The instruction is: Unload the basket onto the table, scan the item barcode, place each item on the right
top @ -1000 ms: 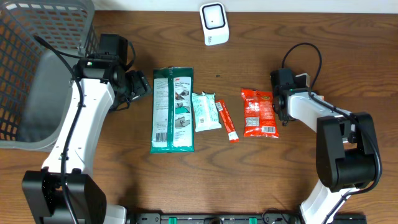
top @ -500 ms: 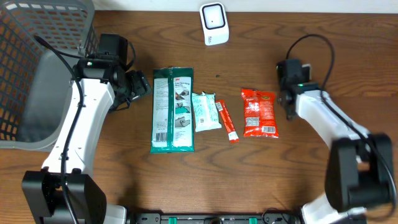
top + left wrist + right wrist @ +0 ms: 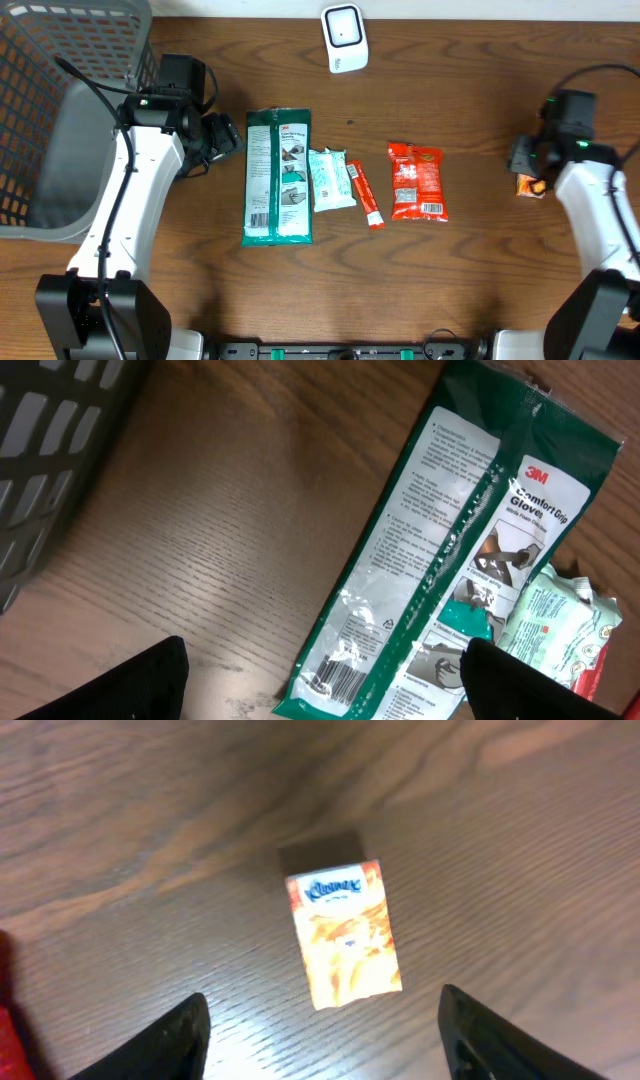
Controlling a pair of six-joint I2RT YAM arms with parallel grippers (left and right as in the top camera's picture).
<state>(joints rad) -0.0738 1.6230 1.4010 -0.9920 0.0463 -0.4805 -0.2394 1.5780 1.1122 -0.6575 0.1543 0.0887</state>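
**While the Kleenex tissue pack (image 3: 344, 932) lies loose, both grippers stand apart**

As I watch the right wrist feed, the right gripper (image 3: 322, 1010) hangs with its jaws spread. The orange pack lies flat just ahead of them, touching neither finger and logo up. It sits alone at the far right of the counter (image 3: 480, 280), well apart from everything else. That looks like a spot kept separate from the unsorted row, though I can't say whether it's waiting or done. No barcode shows on its top face.

From overhead, the row lies mid-counter below the white scanner (image 3: 343, 38): the 3M gloves pack (image 3: 278, 177), a pale green packet (image 3: 330, 180), a red stick sachet (image 3: 364, 195) and a red snack bag (image 3: 417, 181). They're spread out singly, easy to pick one at a time.

The left gripper (image 3: 325, 650) is wide open too, holding nothing. It hovers just left of the gloves pack, whose barcode (image 3: 335, 680) faces up, with the grey basket (image 3: 60, 100) just beside that arm.
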